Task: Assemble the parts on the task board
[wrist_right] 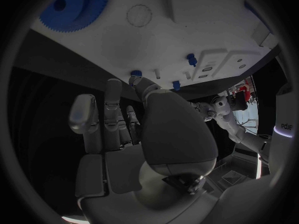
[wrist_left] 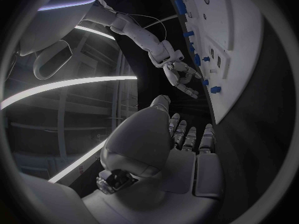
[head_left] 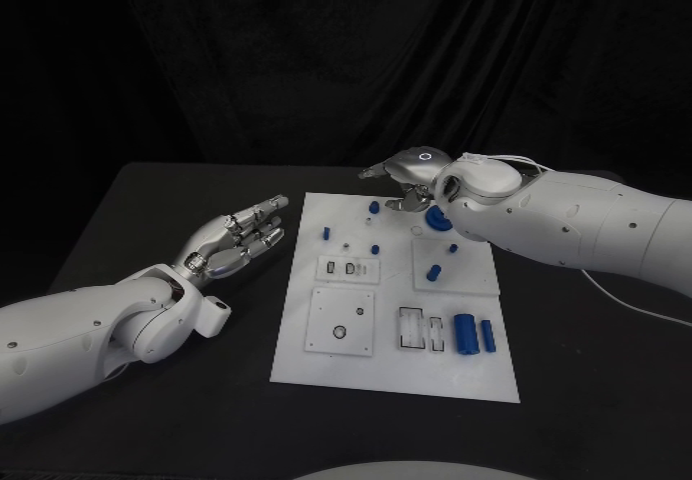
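My right hand [head_left: 411, 185] is empty above the blue gear [wrist_right: 74, 7]; a fast reach could knock little pegs over.

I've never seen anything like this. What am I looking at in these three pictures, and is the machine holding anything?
It is a robot with two white arms, each ending in a silver hand. The square picture comes from a camera on its head, looking down at a black table. The two round pictures come from cameras at its wrists, just behind each hand, so the palm looms large in them.

On the table lies a white task board with small blue parts: a thick cylinder and a slimmer one near the robot, small pegs farther back, and a blue gear in the right wrist view.

The left hand hovers beside the board, fingers stretched, holding nothing. The right hand hangs over the board's far end; its fingers appear empty too.
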Motion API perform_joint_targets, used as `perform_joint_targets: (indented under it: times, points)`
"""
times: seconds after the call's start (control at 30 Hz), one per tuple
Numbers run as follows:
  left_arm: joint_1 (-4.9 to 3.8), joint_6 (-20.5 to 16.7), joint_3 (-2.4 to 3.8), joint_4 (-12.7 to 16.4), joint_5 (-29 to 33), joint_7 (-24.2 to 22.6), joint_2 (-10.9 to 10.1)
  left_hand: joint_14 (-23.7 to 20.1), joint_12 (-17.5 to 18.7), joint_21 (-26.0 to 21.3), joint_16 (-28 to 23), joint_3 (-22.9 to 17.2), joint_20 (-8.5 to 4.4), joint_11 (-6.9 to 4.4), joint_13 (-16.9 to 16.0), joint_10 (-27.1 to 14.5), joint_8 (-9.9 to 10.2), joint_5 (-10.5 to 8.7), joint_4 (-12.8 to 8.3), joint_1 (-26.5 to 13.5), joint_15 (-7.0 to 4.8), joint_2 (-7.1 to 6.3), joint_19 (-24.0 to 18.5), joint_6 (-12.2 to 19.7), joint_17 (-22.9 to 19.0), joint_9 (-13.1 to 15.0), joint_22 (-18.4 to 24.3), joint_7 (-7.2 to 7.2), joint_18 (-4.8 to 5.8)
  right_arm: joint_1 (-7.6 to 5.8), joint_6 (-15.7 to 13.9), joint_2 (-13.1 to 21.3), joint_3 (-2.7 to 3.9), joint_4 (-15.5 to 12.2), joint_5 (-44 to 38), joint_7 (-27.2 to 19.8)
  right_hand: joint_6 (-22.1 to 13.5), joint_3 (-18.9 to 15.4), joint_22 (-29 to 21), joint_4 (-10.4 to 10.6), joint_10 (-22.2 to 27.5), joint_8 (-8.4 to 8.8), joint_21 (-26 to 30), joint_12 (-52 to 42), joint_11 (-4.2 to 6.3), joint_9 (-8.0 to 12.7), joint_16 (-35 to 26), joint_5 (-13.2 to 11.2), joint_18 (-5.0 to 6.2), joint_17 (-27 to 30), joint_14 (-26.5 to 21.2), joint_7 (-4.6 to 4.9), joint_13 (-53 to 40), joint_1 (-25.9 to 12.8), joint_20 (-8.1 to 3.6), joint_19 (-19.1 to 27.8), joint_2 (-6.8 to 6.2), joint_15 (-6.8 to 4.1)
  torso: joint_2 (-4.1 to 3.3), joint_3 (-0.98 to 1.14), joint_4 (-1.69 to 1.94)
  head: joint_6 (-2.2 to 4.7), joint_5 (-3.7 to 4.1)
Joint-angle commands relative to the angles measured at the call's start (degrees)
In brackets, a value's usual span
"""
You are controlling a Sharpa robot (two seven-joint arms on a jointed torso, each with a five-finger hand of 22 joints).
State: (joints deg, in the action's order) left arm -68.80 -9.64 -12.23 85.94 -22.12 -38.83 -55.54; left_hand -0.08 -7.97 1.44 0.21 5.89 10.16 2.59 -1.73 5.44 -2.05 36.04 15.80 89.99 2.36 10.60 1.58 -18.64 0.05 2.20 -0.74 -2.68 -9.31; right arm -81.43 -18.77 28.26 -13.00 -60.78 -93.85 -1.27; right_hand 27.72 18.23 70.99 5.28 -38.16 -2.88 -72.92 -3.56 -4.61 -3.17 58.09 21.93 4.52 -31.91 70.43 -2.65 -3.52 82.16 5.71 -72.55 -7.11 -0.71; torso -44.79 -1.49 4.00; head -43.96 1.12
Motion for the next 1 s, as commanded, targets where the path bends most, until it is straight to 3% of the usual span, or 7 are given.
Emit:
perform_joint_targets:
  times: [0.03,0.23,0.33,0.4,0.47,0.67,1.0]
  points:
    - [-0.08,0.66,0.03,0.19,-0.33,-7.51,-0.25,0.08,0.26,-0.12,-0.21,-0.15,0.39,-0.02,0.08,-0.22,-0.40,0.38,-0.19,0.65,0.30,-0.04,0.10,-0.27,-0.05,0.08,-0.02,-0.44,-1.09,-1.23,-8.20,2.30,0.21,-3.09,0.77,-0.14,1.70,-0.65,-0.03,0.08,-5.64,-0.32,0.36,-0.87,0.24,-0.13,-0.39,-0.05,1.04,0.23,0.18,0.18,-0.67,-0.14,-0.24,0.03,0.82,-0.32,0.01,0.03,-0.02,0.03,-0.03]
    - [-0.07,0.48,0.03,0.52,-0.33,-7.49,-0.87,0.08,0.26,-0.12,-0.21,-0.15,0.39,-0.02,0.08,-0.22,-0.40,0.38,-0.19,0.65,0.30,-0.04,0.10,-0.27,-0.05,0.08,-0.02,-0.44,-1.09,-3.70,-9.22,9.58,0.25,-10.84,1.85,0.72,17.84,0.62,-2.02,0.56,-25.92,-3.27,3.56,-8.57,2.56,-1.88,-3.84,-0.08,1.69,3.78,-0.77,5.42,-5.67,0.06,-1.21,1.66,1.02,-1.62,0.02,0.07,-0.07,0.15,0.26]
    - [-0.07,0.41,0.03,0.61,-0.33,-7.46,-1.04,0.08,0.22,-0.10,-0.21,-0.16,0.39,-0.01,0.07,-0.19,-0.42,0.40,-0.21,0.66,0.30,-0.05,0.13,-0.35,-0.05,0.09,-0.03,-0.47,-1.09,-4.23,-7.00,12.58,0.13,-13.22,2.18,1.84,21.30,-0.70,-5.23,1.17,-25.75,-2.81,8.37,-24.43,3.79,-1.83,-6.99,0.07,2.17,5.25,-0.79,6.34,-18.86,-1.04,-2.67,4.21,0.39,-2.45,0.05,0.04,-0.15,0.15,0.34]
    - [-0.07,0.41,0.03,0.61,-0.33,-7.45,-1.05,0.08,0.22,-0.10,-0.21,-0.16,0.39,-0.01,0.07,-0.19,-0.42,0.40,-0.21,0.66,0.30,-0.05,0.13,-0.35,-0.05,0.09,-0.03,-0.47,-1.09,-4.40,-5.15,14.16,-0.03,-14.26,2.33,2.57,21.94,-0.77,-4.89,1.89,-22.18,-2.32,8.53,-33.08,4.13,-1.85,-6.66,0.10,2.25,4.70,-0.68,6.22,-26.47,-1.79,-2.52,3.63,0.14,-2.47,0.09,0.05,-0.33,0.13,0.21]
    - [-0.07,0.51,0.03,0.57,-0.33,-7.43,-1.00,0.08,0.22,-0.10,-0.21,-0.16,0.39,-0.01,0.07,-0.19,-0.42,0.40,-0.21,0.66,0.30,-0.05,0.13,-0.35,-0.05,0.09,-0.03,-0.47,-1.09,-4.48,-2.06,16.16,-0.33,-15.38,2.54,3.96,23.15,-0.14,-1.05,4.30,-22.52,-1.31,5.55,-59.96,4.79,-2.45,7.05,0.57,1.53,-15.49,3.96,5.77,-53.20,-3.90,-2.74,0.57,0.37,-3.04,0.14,0.03,-0.42,0.04,0.07]
    - [-0.06,0.72,0.03,0.41,-0.33,-7.38,-0.81,0.08,0.22,-0.10,-0.21,-0.16,0.39,-0.01,0.07,-0.19,-0.42,0.40,-0.21,0.66,0.30,-0.05,0.13,-0.35,-0.05,0.09,-0.03,-0.47,-1.09,-3.46,3.31,19.29,-0.75,-16.30,2.77,6.88,23.82,-3.75,9.06,8.49,-51.84,-1.10,-5.04,-86.44,5.79,-3.72,29.95,-0.04,-1.03,-53.99,17.77,5.92,-86.48,-9.90,-3.06,-7.11,-0.30,-3.17,0.42,-0.05,-1.06,-0.48,-0.64]
    - [-0.04,1.07,0.03,0.12,-0.33,-7.26,-0.58,0.10,0.24,-0.10,-0.20,-0.20,0.41,0.04,0.08,-0.21,-0.42,0.44,-0.24,0.68,0.33,-0.06,0.13,-0.32,-0.04,0.09,-0.03,-0.50,-1.10,-1.20,7.77,19.66,-0.89,-14.19,2.84,9.81,19.11,-7.22,14.72,10.96,-51.84,-0.71,-11.64,-86.44,6.55,-3.63,31.91,0.06,-2.72,-58.09,19.57,5.40,-86.48,-14.20,-4.04,-12.73,-0.28,-4.24,0.42,0.09,-1.42,-1.05,-1.48]
